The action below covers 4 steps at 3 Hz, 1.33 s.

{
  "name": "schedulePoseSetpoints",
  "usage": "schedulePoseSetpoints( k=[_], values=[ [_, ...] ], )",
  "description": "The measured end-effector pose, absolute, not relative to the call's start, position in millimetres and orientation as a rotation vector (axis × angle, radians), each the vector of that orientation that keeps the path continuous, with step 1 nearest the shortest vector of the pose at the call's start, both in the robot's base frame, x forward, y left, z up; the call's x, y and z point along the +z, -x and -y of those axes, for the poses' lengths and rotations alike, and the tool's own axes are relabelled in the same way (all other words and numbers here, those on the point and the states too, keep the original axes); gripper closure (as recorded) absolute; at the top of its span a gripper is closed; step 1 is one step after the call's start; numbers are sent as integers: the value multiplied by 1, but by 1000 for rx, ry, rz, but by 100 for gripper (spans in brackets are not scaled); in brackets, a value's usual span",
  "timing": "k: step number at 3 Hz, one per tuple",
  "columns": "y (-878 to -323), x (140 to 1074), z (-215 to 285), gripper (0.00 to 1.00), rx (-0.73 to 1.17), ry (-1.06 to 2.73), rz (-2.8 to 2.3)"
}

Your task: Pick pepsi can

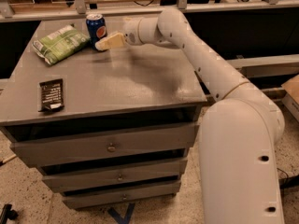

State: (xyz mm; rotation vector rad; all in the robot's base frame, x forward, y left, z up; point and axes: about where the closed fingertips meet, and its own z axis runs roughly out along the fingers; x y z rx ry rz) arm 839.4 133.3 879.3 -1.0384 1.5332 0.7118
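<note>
The pepsi can (96, 27), dark blue with a silver top and round logo, stands upright at the far side of the grey cabinet top (140, 78). My gripper (106, 43) reaches in from the right on the white arm (196, 50). Its cream tip sits right beside the can's lower right side, close to or touching it. Nothing is lifted; the can rests on the top.
A green snack bag (60, 43) lies just left of the can. A flat black bar wrapper (51, 94) lies near the front left edge. The cabinet has drawers (111, 146) below. A rail and shelf run behind the cabinet.
</note>
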Motion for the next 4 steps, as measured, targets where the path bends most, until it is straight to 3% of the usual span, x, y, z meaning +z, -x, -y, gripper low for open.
schedulePoseSetpoints(
  k=[3, 4],
  values=[
    [-837, 893, -184, 3, 837, 1059, -1431],
    [-836, 892, -188, 33, 842, 1064, -1430]
  ],
)
